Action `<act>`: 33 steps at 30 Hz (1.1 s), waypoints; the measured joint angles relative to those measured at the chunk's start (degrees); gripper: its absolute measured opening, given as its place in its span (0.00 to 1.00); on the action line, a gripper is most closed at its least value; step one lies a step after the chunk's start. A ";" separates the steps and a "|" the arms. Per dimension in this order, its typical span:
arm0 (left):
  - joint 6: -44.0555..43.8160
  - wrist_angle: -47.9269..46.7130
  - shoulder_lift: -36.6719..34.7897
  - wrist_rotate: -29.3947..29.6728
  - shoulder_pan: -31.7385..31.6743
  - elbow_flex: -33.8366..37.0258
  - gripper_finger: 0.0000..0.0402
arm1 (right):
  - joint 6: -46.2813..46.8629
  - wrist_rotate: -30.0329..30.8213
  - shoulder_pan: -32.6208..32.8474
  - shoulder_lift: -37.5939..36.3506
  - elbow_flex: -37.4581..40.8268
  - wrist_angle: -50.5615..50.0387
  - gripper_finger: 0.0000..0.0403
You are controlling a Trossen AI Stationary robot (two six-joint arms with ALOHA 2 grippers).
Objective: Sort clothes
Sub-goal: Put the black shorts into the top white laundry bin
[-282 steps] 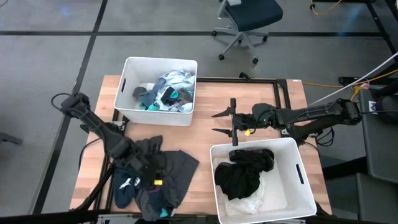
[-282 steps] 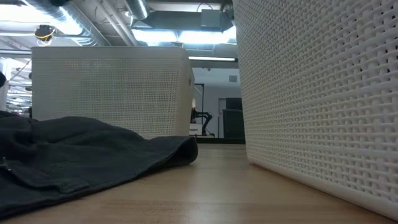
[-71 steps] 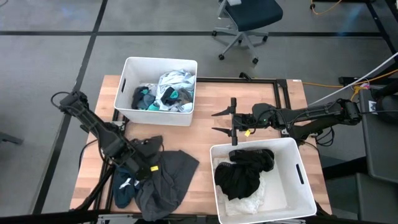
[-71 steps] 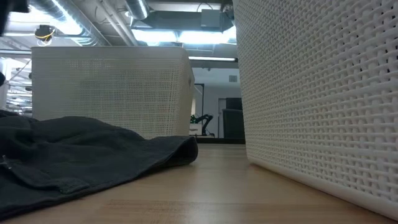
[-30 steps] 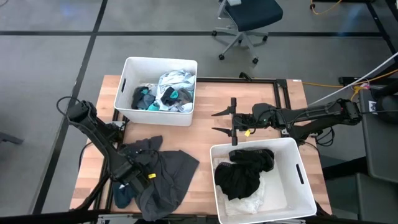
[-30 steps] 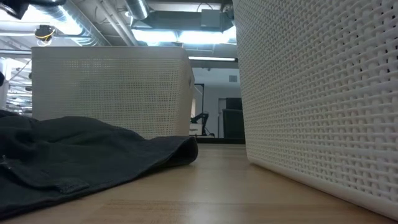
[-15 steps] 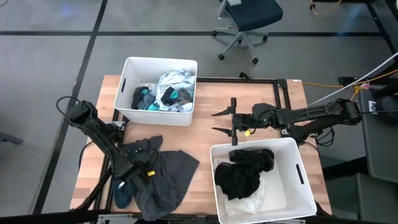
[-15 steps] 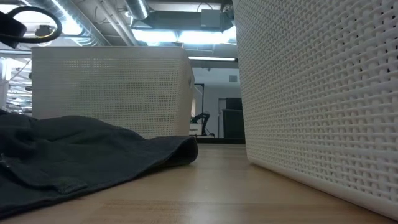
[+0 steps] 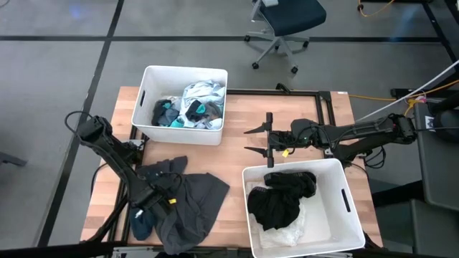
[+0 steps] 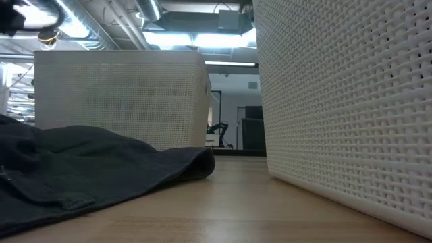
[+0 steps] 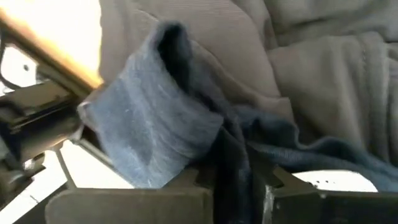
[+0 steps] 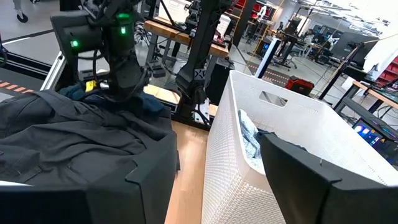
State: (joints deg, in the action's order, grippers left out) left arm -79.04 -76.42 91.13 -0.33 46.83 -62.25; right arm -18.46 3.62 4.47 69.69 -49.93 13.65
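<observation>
- Two white bins: one [image 9: 185, 75] upper left holding mixed clothes, one [image 9: 301, 172] lower right holding black garments [image 9: 281, 197].
- Left fingers [image 9: 147, 210] pinching blue garment [image 11: 149, 130] beside dark grey garment [image 9: 190, 208], lower left of bench [image 9: 287, 115].
- Right fingers [image 9: 257, 141] spread, centre.

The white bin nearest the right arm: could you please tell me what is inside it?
The white bin holds a crumpled black garment lying on a white garment. Anything beneath them is covered.

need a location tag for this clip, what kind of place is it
Most likely a robotics lab or workshop, not a home. The ceiling has bare ducts and pipes, an office chair stands on grey floor, and rows of workbenches with equipment fill the room behind the table.
</observation>
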 joint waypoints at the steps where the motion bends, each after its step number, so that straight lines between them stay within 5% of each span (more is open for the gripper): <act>1: 0.01 -1.47 0.00 0.23 0.00 -1.17 0.07 | 0.00 0.00 0.00 0.00 0.00 0.00 0.58; 8: 2.19 -8.52 0.00 5.57 0.00 -9.63 0.04 | -0.02 0.00 0.02 0.00 0.00 0.02 0.58; 33: 26.52 -13.54 -0.60 50.28 -4.08 -31.11 0.06 | 0.00 0.00 0.01 0.00 0.00 0.00 0.58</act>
State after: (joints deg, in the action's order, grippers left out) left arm -52.52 -89.97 90.53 49.95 42.74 -93.37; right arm -18.46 3.62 4.48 69.69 -49.93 13.65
